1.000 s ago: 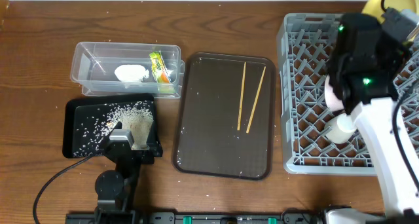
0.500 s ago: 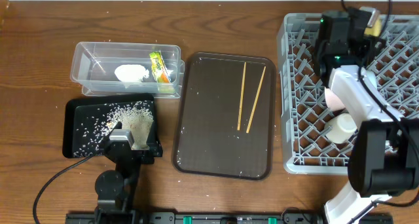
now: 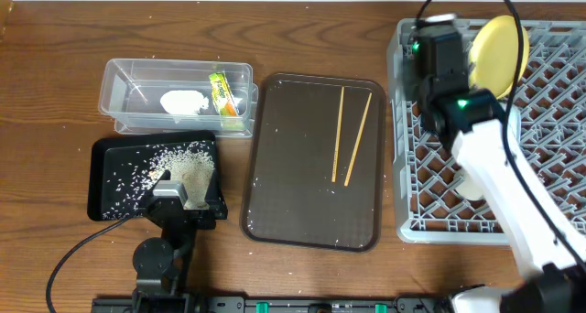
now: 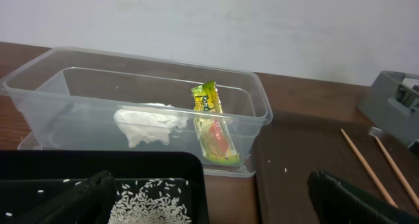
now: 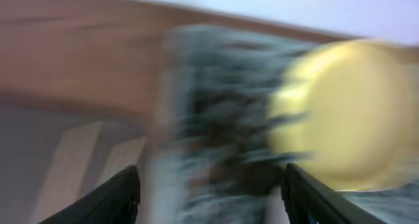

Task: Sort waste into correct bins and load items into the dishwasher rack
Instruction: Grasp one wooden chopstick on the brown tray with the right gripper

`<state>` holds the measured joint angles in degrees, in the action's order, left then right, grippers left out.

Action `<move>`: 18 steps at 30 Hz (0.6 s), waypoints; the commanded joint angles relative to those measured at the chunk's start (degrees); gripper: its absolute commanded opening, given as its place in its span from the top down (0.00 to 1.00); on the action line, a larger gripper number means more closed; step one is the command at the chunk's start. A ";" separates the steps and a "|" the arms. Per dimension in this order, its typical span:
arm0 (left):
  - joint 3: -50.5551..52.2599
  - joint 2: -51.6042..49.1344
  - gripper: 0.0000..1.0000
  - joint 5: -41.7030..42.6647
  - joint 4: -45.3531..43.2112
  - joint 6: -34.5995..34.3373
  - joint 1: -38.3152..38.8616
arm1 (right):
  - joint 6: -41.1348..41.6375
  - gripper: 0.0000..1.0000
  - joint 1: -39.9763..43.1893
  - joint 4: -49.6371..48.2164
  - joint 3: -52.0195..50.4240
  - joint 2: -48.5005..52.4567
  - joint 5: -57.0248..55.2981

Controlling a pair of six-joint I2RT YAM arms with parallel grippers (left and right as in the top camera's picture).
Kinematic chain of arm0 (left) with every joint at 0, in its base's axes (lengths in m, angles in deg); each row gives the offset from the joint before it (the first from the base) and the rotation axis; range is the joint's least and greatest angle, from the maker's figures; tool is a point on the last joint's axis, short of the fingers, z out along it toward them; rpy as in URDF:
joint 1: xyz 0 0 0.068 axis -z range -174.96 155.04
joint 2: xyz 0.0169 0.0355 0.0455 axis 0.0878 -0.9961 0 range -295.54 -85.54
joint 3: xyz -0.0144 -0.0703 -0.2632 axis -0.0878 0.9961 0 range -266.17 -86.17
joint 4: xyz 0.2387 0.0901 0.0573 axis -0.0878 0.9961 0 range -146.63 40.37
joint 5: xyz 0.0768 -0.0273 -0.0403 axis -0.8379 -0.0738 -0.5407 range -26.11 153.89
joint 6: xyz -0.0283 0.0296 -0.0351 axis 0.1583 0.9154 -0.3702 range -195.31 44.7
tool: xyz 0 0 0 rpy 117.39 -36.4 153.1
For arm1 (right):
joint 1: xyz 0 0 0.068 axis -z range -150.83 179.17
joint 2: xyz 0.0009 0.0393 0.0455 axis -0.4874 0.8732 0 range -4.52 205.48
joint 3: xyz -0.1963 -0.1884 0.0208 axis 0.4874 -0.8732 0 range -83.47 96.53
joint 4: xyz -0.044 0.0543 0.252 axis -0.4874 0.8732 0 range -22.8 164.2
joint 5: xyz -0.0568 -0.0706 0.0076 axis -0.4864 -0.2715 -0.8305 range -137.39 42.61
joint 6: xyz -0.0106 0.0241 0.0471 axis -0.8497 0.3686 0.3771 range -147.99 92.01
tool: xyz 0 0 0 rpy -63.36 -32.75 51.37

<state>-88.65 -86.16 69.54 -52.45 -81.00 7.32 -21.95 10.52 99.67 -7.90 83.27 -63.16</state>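
Yellow plate (image 3: pixel 499 52) stands on edge in dish rack (image 3: pixel 558 112), at 1 o'clock of overhead view, near rack's far rim. Right claw (image 5: pixel 209 204) blurred, fingers spread wide, nothing between; plate at its 2 o'clock. Left claw (image 4: pixel 216 207) spread, empty, at 4 o'clock corner of black tray (image 3: pixel 105 148) holding rice (image 3: pixel 179 157). Clear tub (image 4: pixel 39 80), 10 o'clock, holds tissue wad (image 4: pixel 149 122) and snack wrapper (image 4: pixel 211 122); wrapper print unreadable. Chopsticks (image 3: pixel 338 134) lie on brown tray (image 3: pixel 293 167), centre.
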 commanded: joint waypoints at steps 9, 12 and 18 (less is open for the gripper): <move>1.53 0.39 0.04 0.35 0.66 0.74 -0.28 | 30.47 0.47 -14.14 8.04 0.07 15.96 8.09; 1.53 0.39 0.04 0.35 0.66 0.74 -0.28 | 33.05 0.57 -13.60 5.27 0.07 21.70 7.61; 1.53 0.39 0.04 0.35 0.66 0.74 -0.28 | 35.34 0.67 -12.07 2.58 0.07 29.99 9.66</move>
<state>-88.65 -86.16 69.54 -52.45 -81.00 7.32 9.90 -2.36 102.70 -7.68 111.07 -53.57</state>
